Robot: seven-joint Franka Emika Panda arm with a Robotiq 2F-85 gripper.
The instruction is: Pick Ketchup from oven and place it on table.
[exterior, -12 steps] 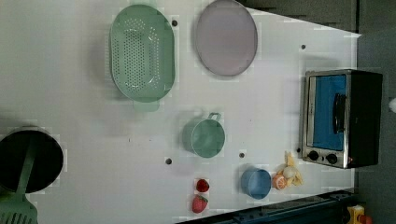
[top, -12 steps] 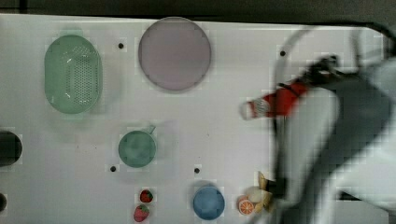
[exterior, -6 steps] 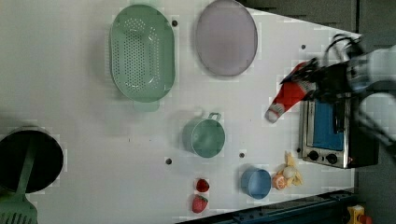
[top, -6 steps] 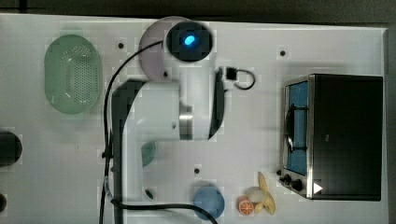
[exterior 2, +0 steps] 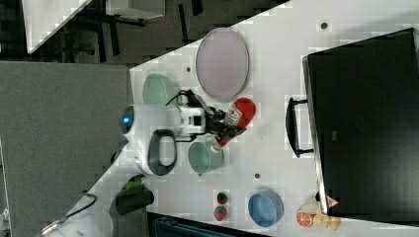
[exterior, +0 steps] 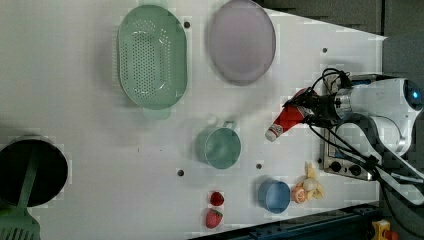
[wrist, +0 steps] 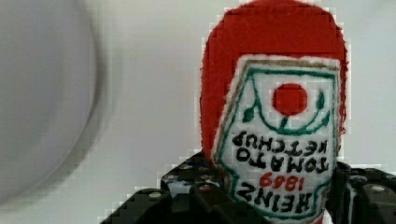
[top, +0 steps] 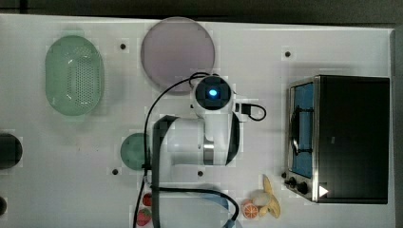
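- Slim red plush ketchup bottle [exterior: 288, 117] with white cap and white-and-red label is clamped in the black gripper [exterior: 306, 107]; jaws pinch the bottle body from both sides.
- Bottle hangs tilted above the large flat white table [exterior: 90, 150], cap end pointing to the left view's lower left; it is out of the oven and does not look set down.
- Wrist view: label reading tomato ketchup sits upside down, ketchup bottle [wrist: 275, 116] between the dark fingers [wrist: 187, 196].
- Right view: ketchup bottle [exterior 2: 237, 116] sits between the pale lilac round plate [exterior 2: 222, 63] and the green mug [exterior 2: 205, 157].
- Boxy black toaster oven [top: 354, 137] with silver-framed front and bluish glass door stands at the top view's right, well apart from the white arm [top: 209, 133].
- Green perforated oval colander [exterior: 152, 55] at the left view's upper left.
- Blue small bowl [exterior: 274, 195], two red strawberries [exterior: 214, 210] and a toy fruit cluster [exterior: 306, 186] lie along the left view's lower edge.
- Dark round pot [exterior: 30, 172] at the left view's far left.
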